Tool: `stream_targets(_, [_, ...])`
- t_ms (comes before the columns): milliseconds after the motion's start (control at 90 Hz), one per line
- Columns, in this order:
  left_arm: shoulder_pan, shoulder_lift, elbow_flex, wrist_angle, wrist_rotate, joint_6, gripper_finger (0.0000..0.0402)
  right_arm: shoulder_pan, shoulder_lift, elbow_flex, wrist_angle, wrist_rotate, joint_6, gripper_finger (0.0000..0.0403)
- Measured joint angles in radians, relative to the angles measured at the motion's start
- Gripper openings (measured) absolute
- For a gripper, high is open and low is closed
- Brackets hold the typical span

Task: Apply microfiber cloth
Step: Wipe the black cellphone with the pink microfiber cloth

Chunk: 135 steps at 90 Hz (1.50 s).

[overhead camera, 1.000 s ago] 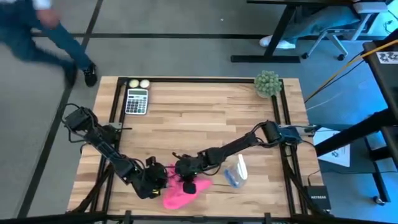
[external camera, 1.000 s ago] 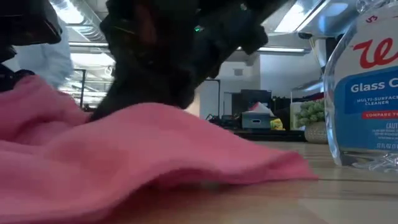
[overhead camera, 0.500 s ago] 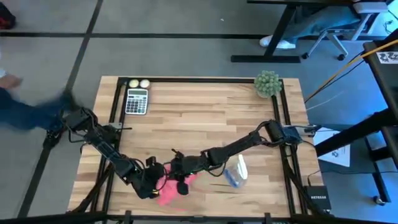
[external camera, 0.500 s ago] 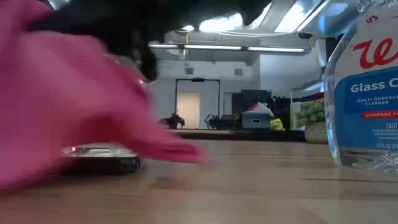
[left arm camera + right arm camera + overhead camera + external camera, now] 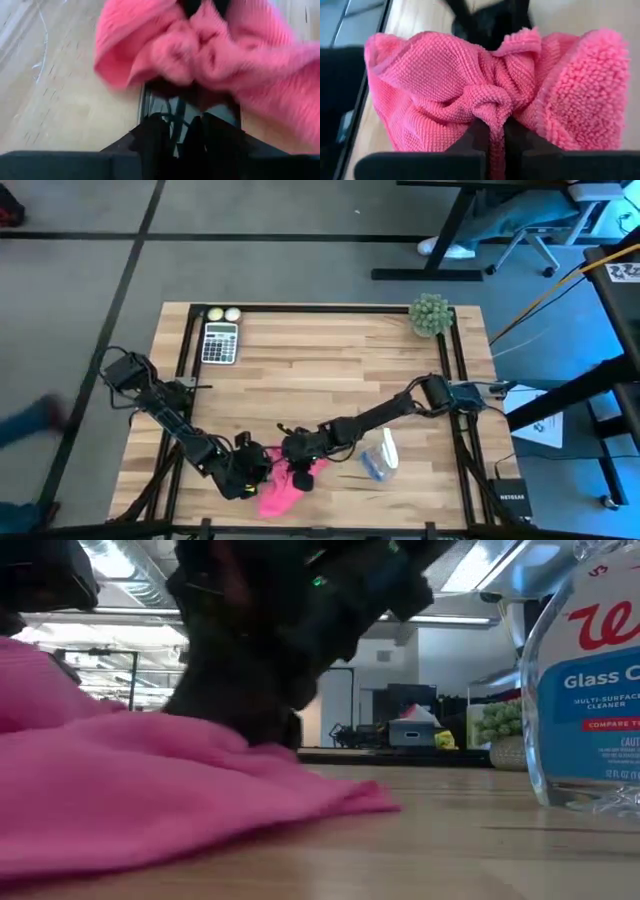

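The pink microfiber cloth (image 5: 280, 490) lies bunched near the table's front edge, draped over a black phone (image 5: 190, 107); only one end of the phone shows under it. My right gripper (image 5: 300, 472) stands over the cloth's middle, shut on it. My left gripper (image 5: 248, 470) is just left of the cloth. Its fingers (image 5: 155, 132) stand a little apart over the phone's uncovered end. In the low view the cloth (image 5: 150, 810) spreads flat on the wood and hides the phone. My left gripper has its fingertips over the phone's bare end (image 5: 187, 117); whether they touch it I cannot tell. My right gripper pinches a gathered bunch of several layers at the cloth's middle (image 5: 490, 107) between its two fingers, coming from above. The rest of the cloth fans out slack onto the phone and the table.
A clear-and-blue glass cleaner spray bottle (image 5: 381, 456) lies just right of the cloth, large in the low view (image 5: 590, 680). A calculator (image 5: 220, 342) and two small balls (image 5: 222, 314) sit at the far left, a small green plant (image 5: 430, 315) at the far right.
My right gripper dragged the cloth toward the table's left edge, baring the phone in the low view, then came back toward the right. The cloth covers the phone again and reaches less far right than a second ago. A person passed beyond the table's left side.
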Motion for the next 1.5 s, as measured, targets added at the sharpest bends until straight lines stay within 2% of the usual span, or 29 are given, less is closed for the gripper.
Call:
stream_targets(100, [0.0,0.0,0.0,0.0,0.001,-0.001,0.0128,0.004,-0.047,-0.007,-0.073,-0.007,-0.015,0.0003])
stream_targets(178, [0.0,0.0,0.0,0.0,-0.001,-0.001,0.0128,0.004,-0.079,-0.01,-0.07,0.056,-0.056,0.0003])
stream_targets(267, [0.0,0.0,0.0,0.0,0.0,0.004,0.0128,0.005,-0.098,-0.007,0.038,0.159,-0.094,0.0003])
stream_targets(333, [0.0,0.0,0.0,0.0,0.0,0.004,0.0128,0.0,-0.093,-0.006,0.134,0.192,-0.113,0.0003])
stream_targets(422, [0.0,0.0,0.0,0.001,-0.001,0.004,0.0128,-0.007,-0.047,-0.005,0.281,0.215,-0.119,0.0003])
stream_targets(489, [0.0,0.0,0.0,0.002,-0.005,0.006,0.0128,-0.012,-0.004,-0.006,0.364,0.273,-0.121,0.0003])
stream_targets(578, [-0.001,0.0,0.0,0.004,-0.012,0.009,0.0128,-0.01,0.053,-0.006,0.421,0.33,-0.118,0.0003])
stream_targets(700, [-0.001,0.0,0.0,0.004,-0.013,0.008,0.0128,-0.01,0.107,-0.004,0.41,0.273,-0.085,0.0003])
stream_targets(756, [-0.001,0.0,0.0,0.004,-0.014,0.008,0.0128,-0.012,0.101,0.0,0.357,0.223,-0.069,0.0003])
stream_targets(844, [-0.001,0.0,0.0,0.002,-0.014,0.006,0.0128,-0.007,0.095,0.006,0.272,0.207,-0.072,0.0003])
stream_targets(1111, [-0.001,0.0,0.0,0.0,-0.016,-0.001,0.0128,0.004,0.007,0.003,-0.061,0.146,-0.127,0.0003])
stream_targets(1300, [-0.001,0.0,0.0,-0.001,-0.015,-0.003,0.0128,0.004,-0.079,-0.011,-0.243,0.175,-0.141,0.0003])
stream_targets(1389, [-0.001,0.0,0.0,-0.001,-0.015,-0.002,0.0128,0.005,-0.096,-0.014,-0.155,0.24,-0.146,0.0003])
stream_targets(1500, [-0.001,0.0,0.0,-0.001,-0.016,-0.002,0.0128,0.012,-0.115,-0.005,0.123,0.344,-0.187,0.0003])
